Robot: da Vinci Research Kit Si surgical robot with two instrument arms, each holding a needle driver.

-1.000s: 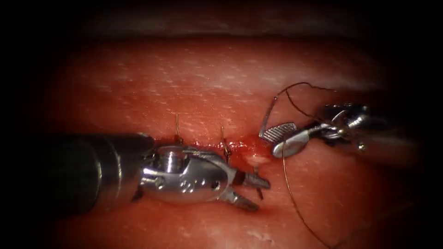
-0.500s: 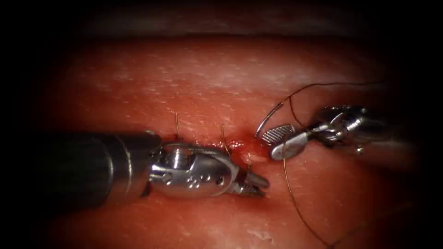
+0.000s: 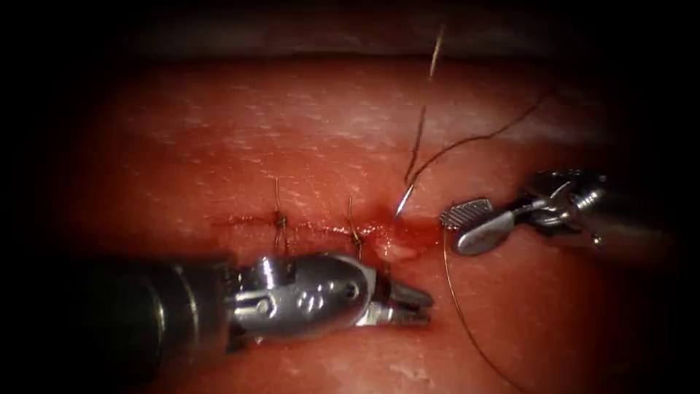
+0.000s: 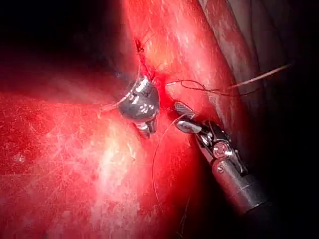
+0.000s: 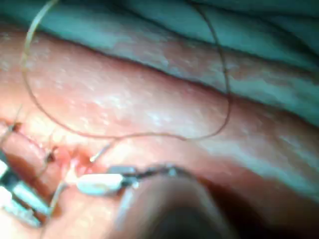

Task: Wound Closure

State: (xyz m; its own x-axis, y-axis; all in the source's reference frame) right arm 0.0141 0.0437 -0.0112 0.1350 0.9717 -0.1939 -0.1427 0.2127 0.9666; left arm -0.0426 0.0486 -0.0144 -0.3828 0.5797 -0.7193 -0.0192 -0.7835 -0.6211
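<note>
Stitches [image 3: 278,219] already close the left stretch of the cut [image 3: 321,228]: two knots sit on it with short cut ends [image 3: 277,191] standing up, the second [image 3: 354,235] just left of the wet red gap. The right end of the cut, where red fluid [image 3: 397,235] pools, looks open, so by my judgement more stitching is left.

Needle [image 3: 402,201]: its thread end stands out of the tissue [image 3: 292,131] just above the gap, near the cut's right end. The tip has come out below the gap; the middle is buried. The left tool holds it by the tip end. Thread [image 3: 474,138] runs up and right from it, and another strand [image 3: 456,306] curves down below the right tool.

Left claw [image 3: 412,305], just below the cut, is narrow and holds the needle's tip end. Right claw [image 3: 456,222], right of the gap, stands wide and empty; the thread passes beside it.
</note>
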